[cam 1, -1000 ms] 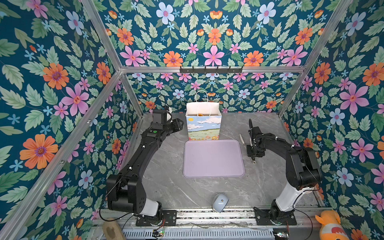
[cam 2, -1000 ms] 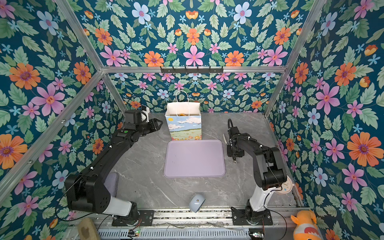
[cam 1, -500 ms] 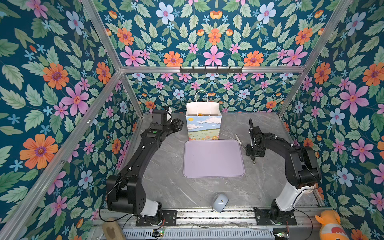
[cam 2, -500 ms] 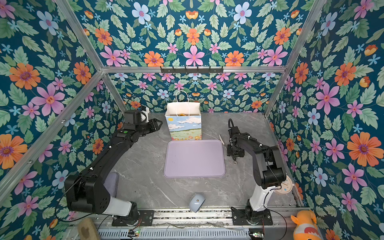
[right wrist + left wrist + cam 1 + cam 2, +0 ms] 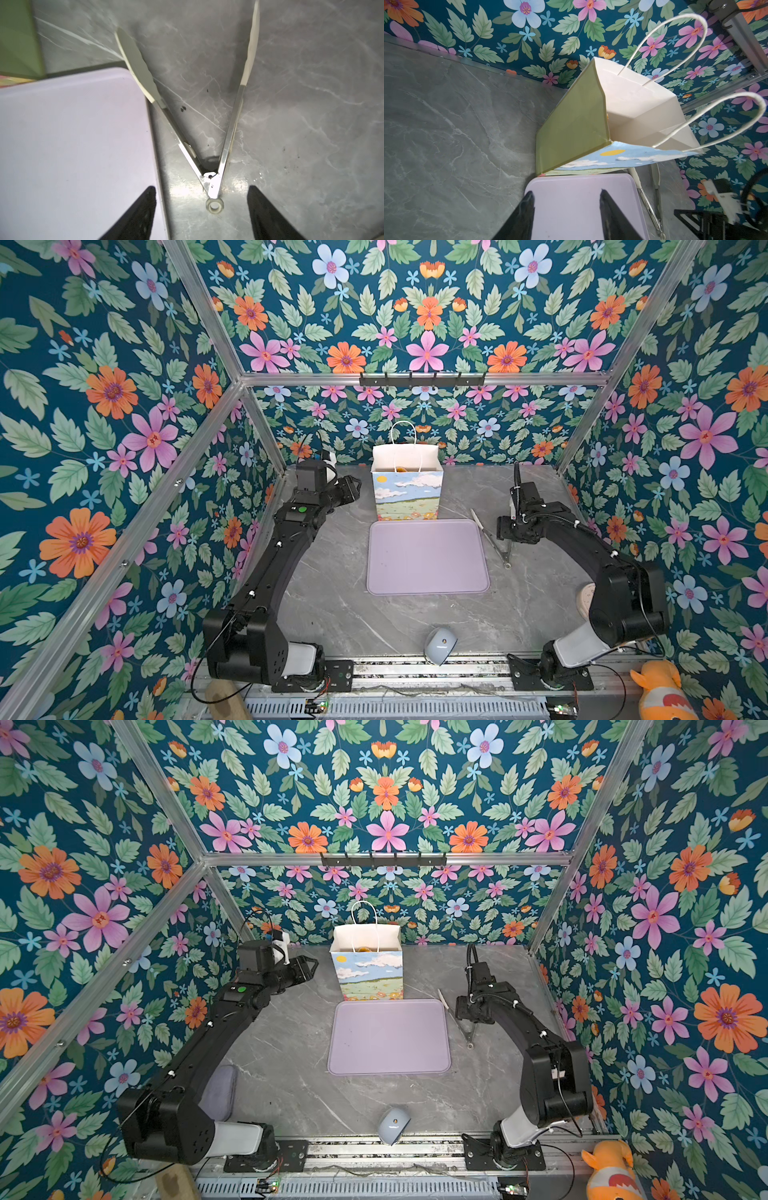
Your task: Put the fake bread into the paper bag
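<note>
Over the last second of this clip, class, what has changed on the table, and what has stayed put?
The right hand has opened its jaws and let go of the tongs, which have sprung apart and now lie in a V on the table beside the tray. The left hand has shifted slightly away from the paper bag; the bag and the tray have not moved.

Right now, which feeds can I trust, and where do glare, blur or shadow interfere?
Right wrist view: soft throughout, with glare on the table around the hinge of the tongs. Left wrist view: the paper bag is crisp, but the right arm at the edge looks smeared. Both top views: sharp and evenly lit, though the bag's inside is shadowed, showing only a sliver of fake bread.
</note>
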You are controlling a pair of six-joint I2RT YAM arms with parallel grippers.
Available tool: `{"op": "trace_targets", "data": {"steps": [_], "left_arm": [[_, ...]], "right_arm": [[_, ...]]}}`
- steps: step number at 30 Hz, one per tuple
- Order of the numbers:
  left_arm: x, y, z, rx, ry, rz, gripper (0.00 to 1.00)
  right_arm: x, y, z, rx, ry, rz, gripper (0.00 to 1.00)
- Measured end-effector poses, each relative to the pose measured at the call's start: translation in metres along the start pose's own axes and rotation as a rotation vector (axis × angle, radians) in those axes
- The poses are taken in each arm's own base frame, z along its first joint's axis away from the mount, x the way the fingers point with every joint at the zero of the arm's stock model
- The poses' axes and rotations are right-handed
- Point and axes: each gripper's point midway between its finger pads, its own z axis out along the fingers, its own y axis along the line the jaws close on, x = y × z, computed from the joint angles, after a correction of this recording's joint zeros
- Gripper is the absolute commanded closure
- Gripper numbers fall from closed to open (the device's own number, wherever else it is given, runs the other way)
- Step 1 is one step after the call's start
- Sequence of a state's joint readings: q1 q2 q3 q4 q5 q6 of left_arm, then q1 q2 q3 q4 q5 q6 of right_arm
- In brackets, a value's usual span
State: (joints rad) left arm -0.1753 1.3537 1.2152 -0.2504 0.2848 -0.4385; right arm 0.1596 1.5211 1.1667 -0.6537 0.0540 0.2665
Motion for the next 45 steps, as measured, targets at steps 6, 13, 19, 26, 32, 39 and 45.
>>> {"op": "trace_targets", "data": {"steps": [6,13,19,26,32,39,45], "left_arm": [[0.001,0.024,-0.011,-0.094,-0.118,0.037,0.42],[0.041,0.101,-0.007,-0.369,-0.224,0.065,0.26],[0.07,0.17,-0.014,-0.669,-0.316,0.103,0.11],[0.079,0.221,-0.03,-0.953,-0.404,0.173,0.08],[0.06,0.218,-0.033,-0.982,-0.454,0.242,0.08],[0.058,0.211,-0.024,-0.901,-0.433,0.32,0.08],[0.057,0.203,-0.016,-0.778,-0.447,0.362,0.07]], "right_arm": [[-0.018,-0.002,-0.05,-0.041,-0.232,0.018,0.12],[-0.02,-0.024,-0.061,-0.002,-0.496,0.062,0.01],[-0.015,-0.057,-0.049,0.115,-0.636,0.123,0.01],[-0.012,-0.114,-0.021,0.259,-0.656,0.259,0.01],[-0.007,-0.12,0.005,0.284,-0.633,0.215,0.01],[0.024,-0.112,0.04,0.218,-0.634,0.138,0.01],[0.013,-0.089,0.043,0.132,-0.702,0.05,0.01]]}}
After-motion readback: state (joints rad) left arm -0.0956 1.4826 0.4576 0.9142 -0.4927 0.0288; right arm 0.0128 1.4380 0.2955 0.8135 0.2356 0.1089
